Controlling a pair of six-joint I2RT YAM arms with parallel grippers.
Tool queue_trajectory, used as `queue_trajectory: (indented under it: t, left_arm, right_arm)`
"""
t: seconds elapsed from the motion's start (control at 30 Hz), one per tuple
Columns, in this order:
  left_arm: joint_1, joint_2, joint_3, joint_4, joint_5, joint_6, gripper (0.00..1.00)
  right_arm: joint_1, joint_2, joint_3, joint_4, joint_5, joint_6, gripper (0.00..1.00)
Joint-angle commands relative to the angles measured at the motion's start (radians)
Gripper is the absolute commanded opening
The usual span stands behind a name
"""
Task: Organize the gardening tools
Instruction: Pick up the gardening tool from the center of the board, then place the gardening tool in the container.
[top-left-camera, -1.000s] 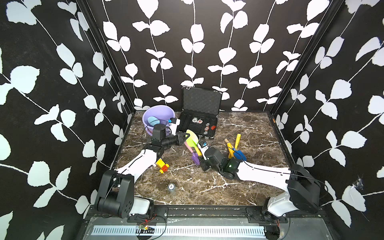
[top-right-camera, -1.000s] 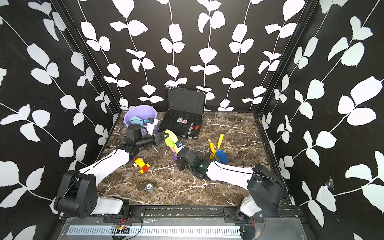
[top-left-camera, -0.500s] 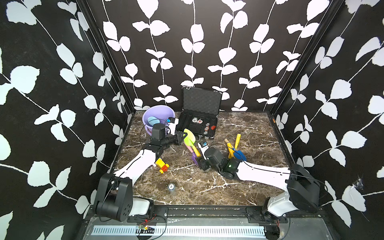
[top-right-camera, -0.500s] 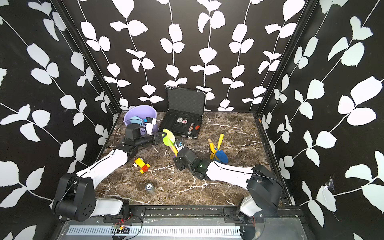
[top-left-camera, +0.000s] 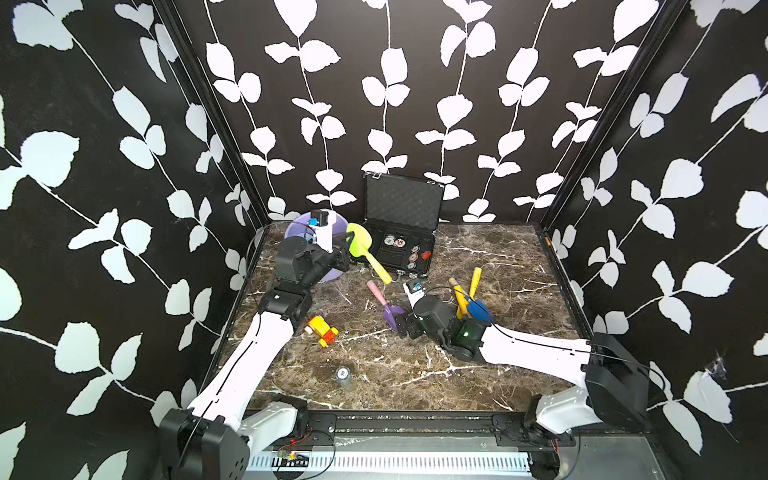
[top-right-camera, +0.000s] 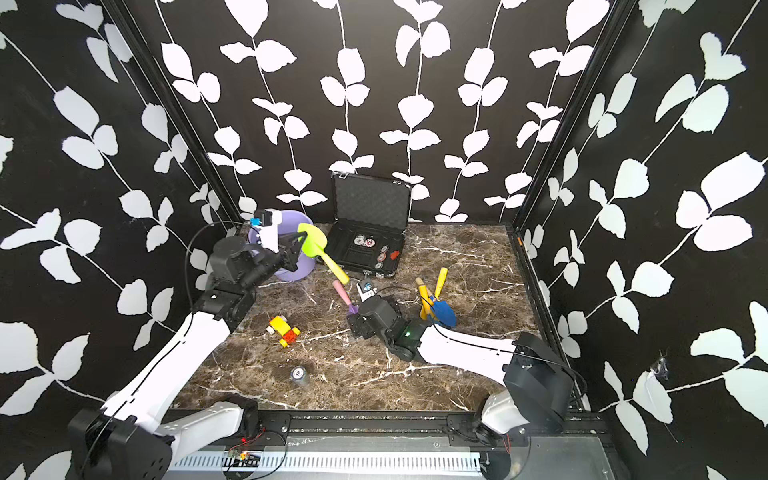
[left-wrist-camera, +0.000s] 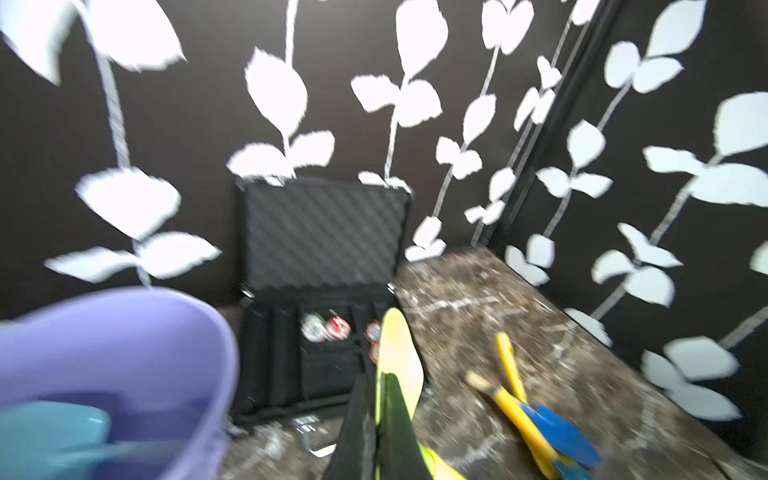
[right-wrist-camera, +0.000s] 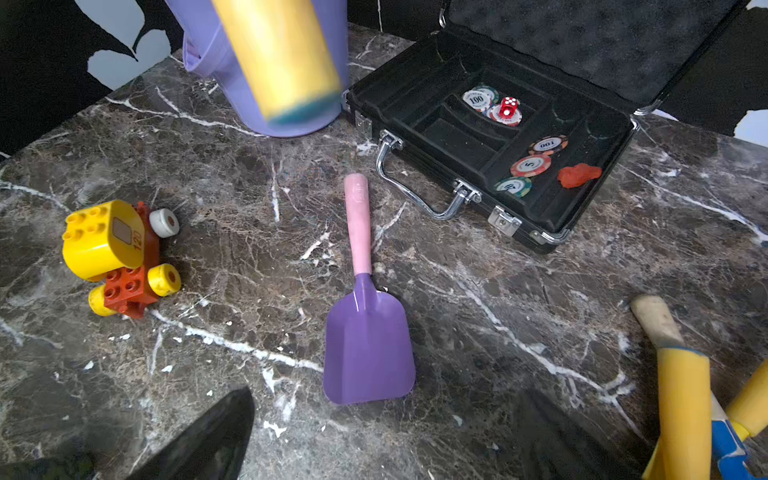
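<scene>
Scoops and trowels are spread over three spots. The green scoop (top-left-camera: 360, 241) has a lime head and a yellow handle. It hangs tilted in the air, head up, just beside the rim of the purple bucket (left-wrist-camera: 124, 328), with its handle slanting down in front of the open black case (top-left-camera: 403, 203). The left gripper (top-left-camera: 347, 245) is clamped on the edge of its head. Inside the bucket lies a light-blue scoop (left-wrist-camera: 54, 419), blurred in the wrist view. The purple scoop (right-wrist-camera: 368, 349) has a squared violet head and a pink handle. It lies flat and hollow side up on the marble table (top-left-camera: 498, 257), its handle pointing toward the case. The right gripper (top-left-camera: 404, 326) sits low at the end of that head with its jaws spread wide and nothing between them. The blue trowels (top-left-camera: 478, 311) lie in a small heap just beyond the right wrist. Their yellow handles are crossed, one of them with a pale end. Between the two arms lies a yellow and red toy car (top-left-camera: 322, 329), well apart from the tools. The case tray holds a few chips (right-wrist-camera: 530, 164).
</scene>
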Motion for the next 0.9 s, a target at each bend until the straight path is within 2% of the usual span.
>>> queue_trajectory:
  t: [0.0,0.2,0.37,0.57,0.87]
  left_arm:
    - [0.001,-0.034,0.063,0.029,-0.206,0.123,0.00]
    - [0.001,-0.010,0.118,0.084,-0.475,0.294,0.00]
    - [0.013,0.061,0.160,0.140,-0.643,0.402,0.00]
    - [0.049,0.165,0.176,0.227,-0.698,0.450,0.00]
    - [0.096,0.338,0.181,0.283,-0.701,0.455,0.00]
  right_arm:
    - [-0.001,-0.008,-0.004,0.018,0.028,0.016,0.99]
    - [-0.001,-0.001,-0.011,0.020,0.025,0.017,0.99]
    - [0.000,0.003,-0.015,0.023,0.024,0.024,0.99]
    - [-0.002,0.011,-0.011,0.022,0.023,0.031,0.99]
    - [-0.002,0.023,-0.025,0.033,0.029,0.062,0.99]
